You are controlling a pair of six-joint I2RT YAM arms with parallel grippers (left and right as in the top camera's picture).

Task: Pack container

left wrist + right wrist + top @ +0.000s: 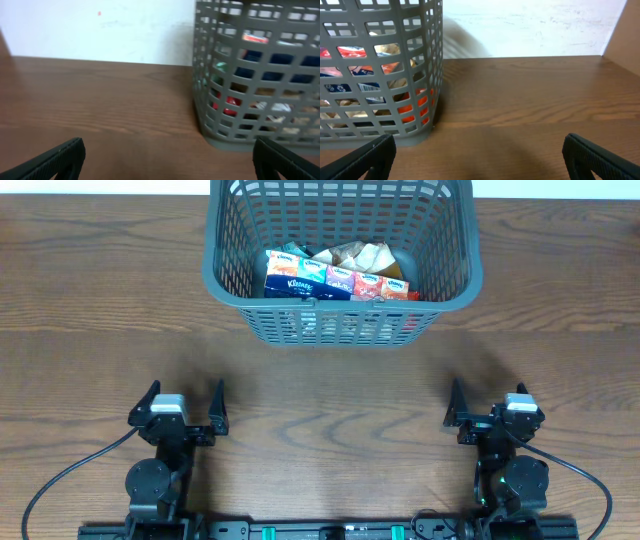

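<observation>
Wooden desk (100, 300), at whose far middle a grey-blue slotted basket (340, 326) is stood upright. Kleenex packs (300, 280) and crumpled wrappers (360, 257) are seen lying inside it. Left pincer (186, 388) and right pincer (488, 389) are held spread apart, empty, near the front edge, well apart from the basket.

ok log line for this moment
left end effector: open, empty | right end effector: open, empty | slotted basket: Kleenex packs inside | neither touches basket
</observation>
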